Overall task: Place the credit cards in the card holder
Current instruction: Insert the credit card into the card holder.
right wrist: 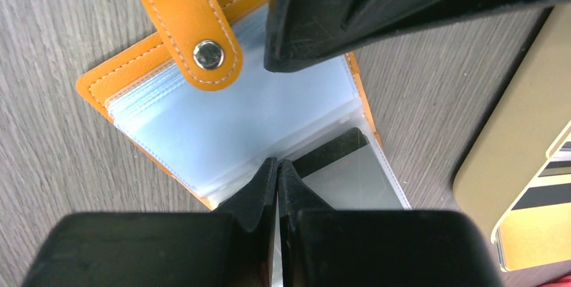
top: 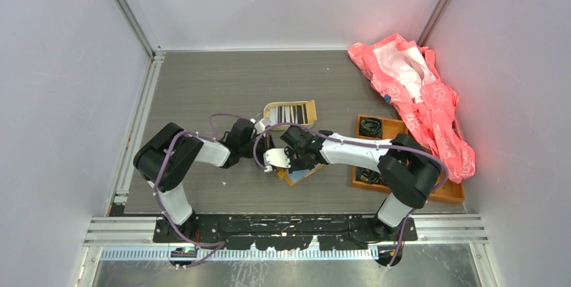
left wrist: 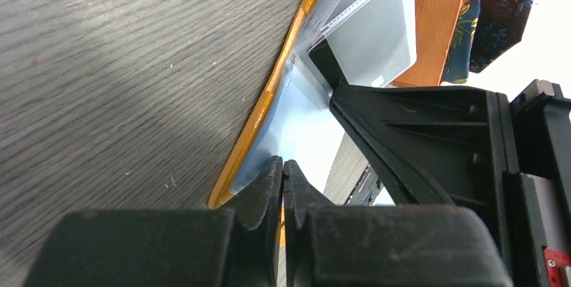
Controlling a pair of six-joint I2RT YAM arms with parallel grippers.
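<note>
Your left claw (left wrist: 283,166) is shut at the open card holder (right wrist: 229,118) edge, right claw (right wrist: 277,164) shut beside a sleeved card (right wrist: 350,179), can't tell if either's pinching plastic

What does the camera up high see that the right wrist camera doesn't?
Only the high camera shows the crumpled pink cloth and the orange wooden tray. Only the right wrist camera shows the shiny round snap stud on the orange tab, the clear sleeves, and a card with a dark stripe in a sleeve. Both show the open card holder and the beige tin with striped cards inside.
</note>
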